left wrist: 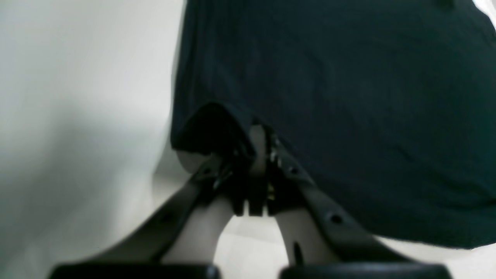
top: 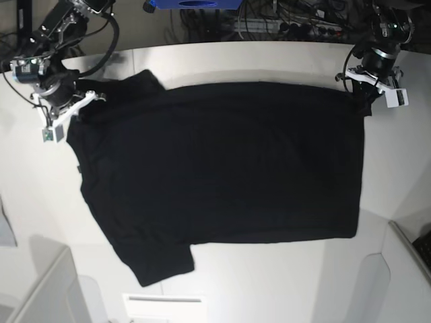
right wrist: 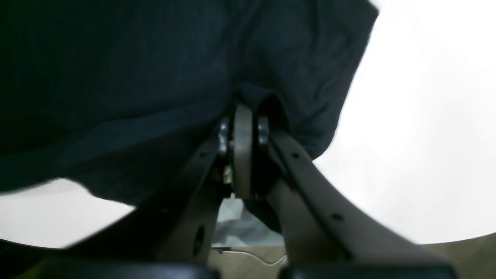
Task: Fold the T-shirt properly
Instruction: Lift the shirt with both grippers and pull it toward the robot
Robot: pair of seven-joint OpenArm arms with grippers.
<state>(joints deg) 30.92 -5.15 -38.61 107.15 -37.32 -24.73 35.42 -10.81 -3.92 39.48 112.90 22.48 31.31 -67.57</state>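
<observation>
The black T-shirt [top: 222, 168] lies with its front part on the white table [top: 269, 60] and its back edge held up by both my grippers, plain side up, with no print showing. One sleeve points to the front left, the other to the back left. My left gripper [top: 366, 101] is shut on the shirt's back right hem corner; in the left wrist view the left gripper [left wrist: 259, 145] pinches a fold of black T-shirt cloth [left wrist: 348, 97]. My right gripper [top: 75, 111] is shut on the shirt's back left shoulder edge; in the right wrist view the right gripper [right wrist: 243, 116] pinches the T-shirt's bunched cloth [right wrist: 135, 77].
Cables and a blue object [top: 195, 3] lie behind the table's far edge. Grey panels stand at the front left [top: 47, 289] and front right [top: 397, 276]. Bare white tabletop borders the shirt on all sides.
</observation>
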